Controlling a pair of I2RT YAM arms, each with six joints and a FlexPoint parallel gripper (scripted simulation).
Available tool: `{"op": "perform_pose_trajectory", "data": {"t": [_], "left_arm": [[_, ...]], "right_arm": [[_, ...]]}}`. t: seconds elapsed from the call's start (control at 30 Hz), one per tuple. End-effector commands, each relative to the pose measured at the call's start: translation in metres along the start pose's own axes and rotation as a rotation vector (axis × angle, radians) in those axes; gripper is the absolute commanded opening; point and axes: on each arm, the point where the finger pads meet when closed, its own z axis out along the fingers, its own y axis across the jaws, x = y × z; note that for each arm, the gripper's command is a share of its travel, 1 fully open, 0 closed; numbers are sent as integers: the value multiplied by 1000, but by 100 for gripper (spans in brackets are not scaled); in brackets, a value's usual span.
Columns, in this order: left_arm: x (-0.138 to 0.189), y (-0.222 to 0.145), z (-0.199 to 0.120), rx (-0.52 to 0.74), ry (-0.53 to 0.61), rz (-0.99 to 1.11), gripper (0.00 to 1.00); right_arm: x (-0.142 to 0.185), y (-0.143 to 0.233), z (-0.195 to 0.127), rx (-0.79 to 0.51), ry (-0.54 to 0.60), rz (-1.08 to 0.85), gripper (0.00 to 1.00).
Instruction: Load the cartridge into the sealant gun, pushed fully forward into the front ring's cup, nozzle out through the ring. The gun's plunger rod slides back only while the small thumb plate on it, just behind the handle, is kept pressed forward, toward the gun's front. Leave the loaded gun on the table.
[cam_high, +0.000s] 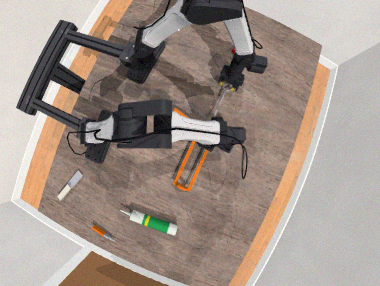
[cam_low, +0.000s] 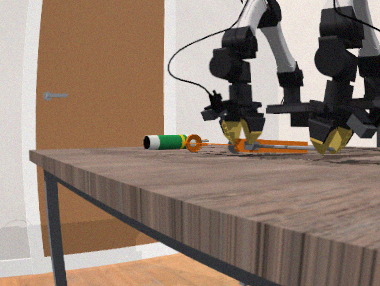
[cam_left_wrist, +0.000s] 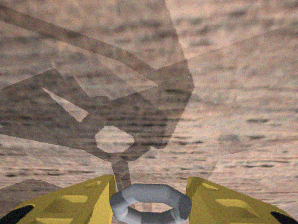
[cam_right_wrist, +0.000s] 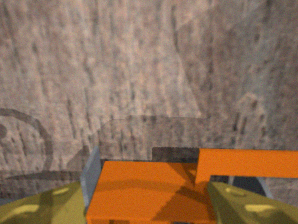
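Claw on the left arm (cam_high: 227, 86) (cam_low: 330, 148) (cam_left_wrist: 151, 192) is closed on the grey pull ring (cam_left_wrist: 120, 202) at the rod's rear; the right claw (cam_low: 242, 141) (cam_right_wrist: 147, 190) is clamped across the orange handle block (cam_right_wrist: 150, 195) and the thumb plate (cam_right_wrist: 91, 175). I judge the step to be drawing the rod (cam_high: 218, 105) back. Keep that plate squeezed forward throughout, and pull straight along the rod; a sideways tug could twist the gun or slip the ring. Draw until the cradle can take the cartridge's full length. The cartridge (cam_high: 159, 224) (cam_low: 170, 142) lies apart from the gun, toward the desk's (cam_high: 280, 150) (cam_low: 150, 175) door-side edge, not yet loaded.
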Motion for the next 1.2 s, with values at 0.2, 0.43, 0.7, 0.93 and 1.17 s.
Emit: {"op": "perform_pose_trajectory", "data": {"t": [0.2, 0.43, 0.7, 0.93, 1.17], "left_arm": [[-38, 5, -4, -16, -13, 27, 0], [7, -7, -8, 7, 106, 15, 0], [1, -13, -25, 47, 83, 29, 0], [-11, -13, -32, 53, 56, 33, 0], [-15, -13, -33, 55, 55, 32, 0]], "right_arm": [[3, -27, 8, 70, 33, 7, 3], [3, -26, 8, 70, 33, 6, 3], [3, -26, 8, 70, 33, 6, 3], [3, -27, 8, 71, 32, 27, 3], [3, -27, 8, 71, 32, 27, 3]]}}
